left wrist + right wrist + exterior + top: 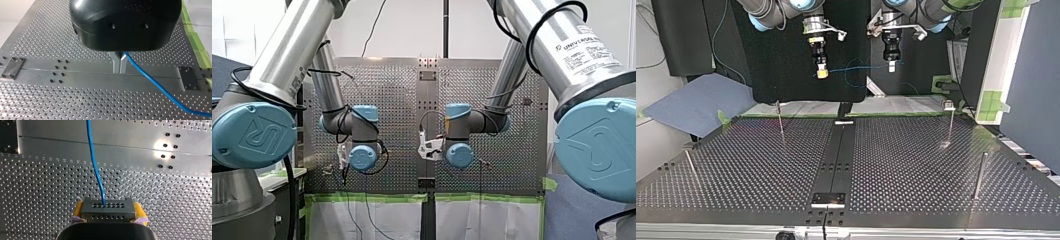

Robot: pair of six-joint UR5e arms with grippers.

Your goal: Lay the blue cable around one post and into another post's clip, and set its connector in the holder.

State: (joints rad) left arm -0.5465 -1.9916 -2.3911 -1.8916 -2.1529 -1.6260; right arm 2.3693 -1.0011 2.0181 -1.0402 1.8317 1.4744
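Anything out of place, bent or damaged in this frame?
Nothing stands out. The blue cable runs unbroken from my left gripper, shut on it, to the connector held in my right gripper, both above the table.

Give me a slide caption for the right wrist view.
Right gripper clamps the connector, its blue cable running ahead over the perforated table.

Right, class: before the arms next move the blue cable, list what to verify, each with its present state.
1. Right gripper shut on connector: ok.
2. Left gripper shut on blue cable: ok.
3. Cable round a post: not ok; it hangs above the table.
4. Cable in a clip: not ok.
5. Connector set down: not ok.
6. Which post carries the clip: cannot tell.
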